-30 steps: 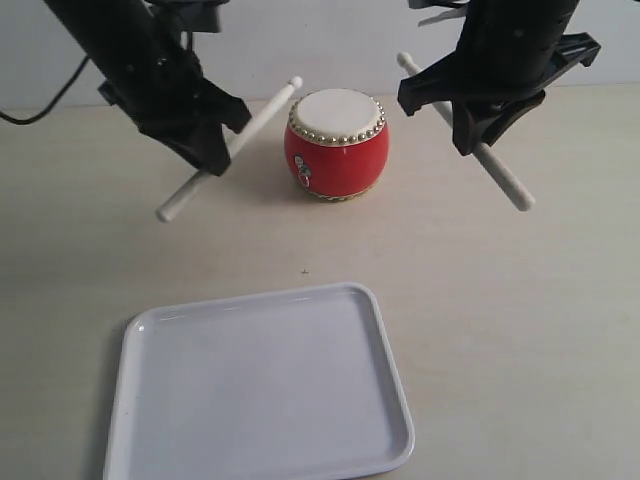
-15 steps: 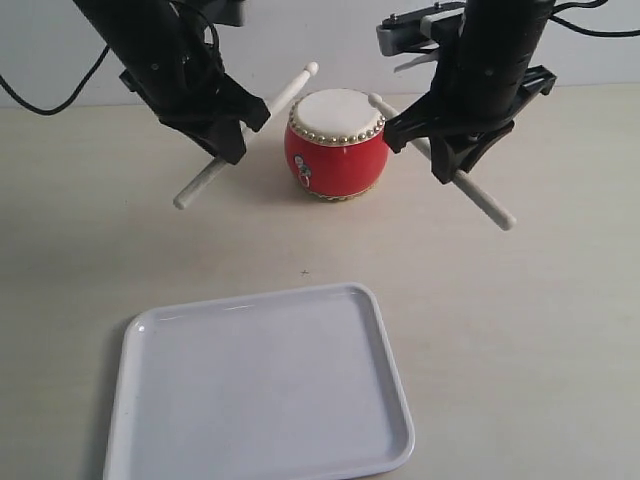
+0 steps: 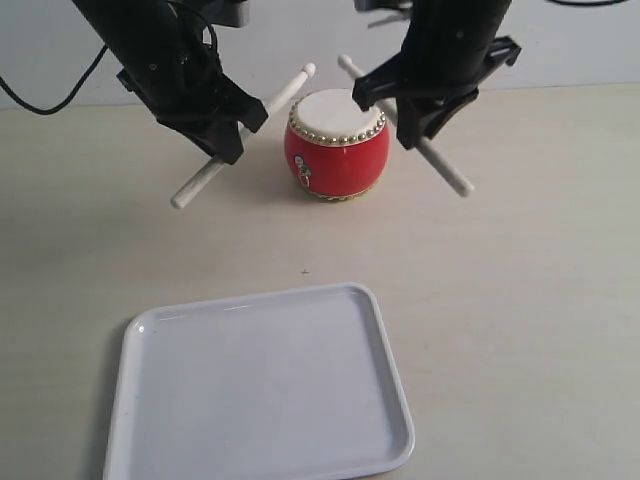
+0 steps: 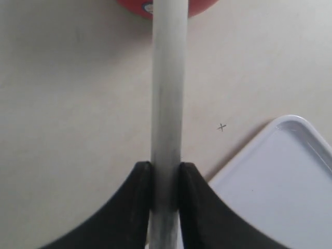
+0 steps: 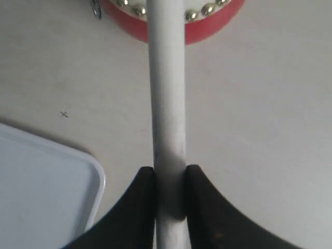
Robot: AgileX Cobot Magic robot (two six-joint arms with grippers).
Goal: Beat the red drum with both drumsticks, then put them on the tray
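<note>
Pale beige desk (image 3: 520, 300) fills most of the exterior view, with a plain light wall (image 3: 300, 40) behind it and a dark cable (image 3: 40, 100) hanging at the far left.

The red drum (image 3: 337, 150) stands upright toward the back of the desk, its cream skin facing up and a ring of gold studs showing under the rim. A small metal ring hangs on its front. The white tray (image 3: 260, 390) lies flat at the near side of the desk, in front of the drum and well apart from it. A tiny dark cross mark (image 3: 305, 271) sits on the desk between the two.

The left claw (image 3: 225, 135) hangs above the desk just to the left of the drum. It is closed tight on the left drumstick (image 3: 200, 185), gripping it partway along its length. That stick is tilted: its rounded tip points up toward the drum's left shoulder, and its other end slopes down and out to the left, above the desk. In the left wrist view the black fingers (image 4: 139, 199) press on both sides of the stick.

The right claw (image 3: 415, 105) hangs just beside the drum on its right, likewise clamped on the right drumstick (image 3: 445, 170). This stick slants the other way, with its tip up behind the drum's far rim and its lower end out to the right. In the right wrist view the stick runs across the studded rim. Whether either tip touches the skin cannot be told.
</note>
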